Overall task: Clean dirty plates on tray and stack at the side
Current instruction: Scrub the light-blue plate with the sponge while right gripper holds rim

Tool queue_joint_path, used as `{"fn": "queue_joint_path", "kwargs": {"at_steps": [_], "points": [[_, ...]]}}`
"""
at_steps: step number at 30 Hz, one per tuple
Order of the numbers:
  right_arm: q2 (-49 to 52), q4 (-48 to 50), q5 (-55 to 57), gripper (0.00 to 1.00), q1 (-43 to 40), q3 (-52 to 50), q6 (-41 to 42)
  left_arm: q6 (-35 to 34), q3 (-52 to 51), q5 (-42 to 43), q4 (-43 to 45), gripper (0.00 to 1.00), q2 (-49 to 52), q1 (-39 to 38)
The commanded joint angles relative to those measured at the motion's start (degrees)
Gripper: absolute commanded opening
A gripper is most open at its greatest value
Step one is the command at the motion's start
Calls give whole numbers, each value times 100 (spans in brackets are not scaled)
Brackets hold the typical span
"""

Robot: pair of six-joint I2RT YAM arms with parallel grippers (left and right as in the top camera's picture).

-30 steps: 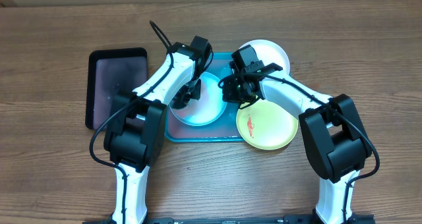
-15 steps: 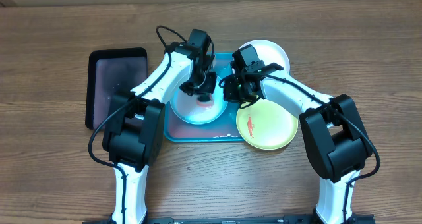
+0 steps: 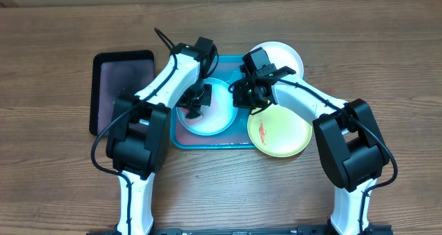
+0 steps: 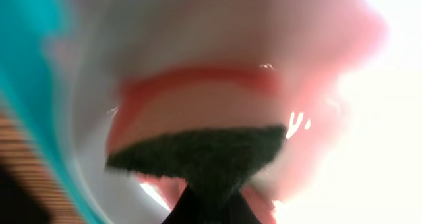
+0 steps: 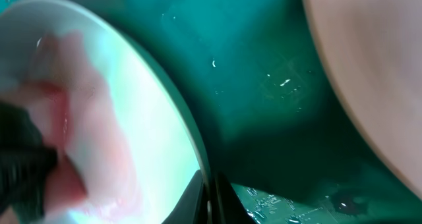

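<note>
- Left gripper point(image 3: 195, 102) is swinging back toward the left half of the light blue plate point(image 3: 215, 116), vs. half a sec ago nearer the plate's far rim; right arm isn't shifting.
- Left claw is pinching a dark scrub pad point(image 4: 198, 151) and pressing it onto pink, watery smears.
- Right gripper point(image 3: 243, 97) is pressed together on that plate's right rim, apparently steadying it.
- Plate is sitting in the turquoise tray point(image 3: 235, 143), left part.
- Progress: early, 1st plate is getting scrubbed.
- Yellow-green plate point(image 3: 289, 135) is waiting at front right, red smear point(image 3: 262, 131) untouched.
- White plate point(image 3: 283, 55) is waiting at back right.
- Nothing is stacked aside yet; black tray point(image 3: 123, 90) is sitting to the left.
</note>
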Motion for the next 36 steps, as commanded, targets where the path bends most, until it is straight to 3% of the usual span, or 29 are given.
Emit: {"fn": "queue_joint_path", "kwargs": {"at_steps": [1,3,7,11,14,19,23,26,28,32,36], "points": [[42,55,31,4,-13,142,35,1602,-4,2476,-162,4,-9,28],[39,55,28,4,-13,142,35,1829,-4,2920,-61,4,-9,28],[39,35,28,4,-13,142,35,1648,-4,2782,616,4,-9,28],[39,35,28,4,-13,142,33,686,-4,1443,1209,4,-9,28],[39,33,31,4,-13,142,35,-297,-4,155,1008,4,-9,28],[42,48,31,4,-13,142,35,-713,-13,76,177,4,-9,-13],[39,61,31,4,-13,142,35,-549,-15,404,-385,4,-9,-157],[39,61,31,4,-13,142,35,341,-15,1178,-435,4,-9,-205],[39,61,28,4,-13,142,35,564,-15,1366,-363,4,-9,-201],[42,59,28,4,-13,142,35,535,-15,1305,345,4,-9,-157],[42,59,28,4,-13,142,35,-341,-15,195,942,4,-9,-151]]}}
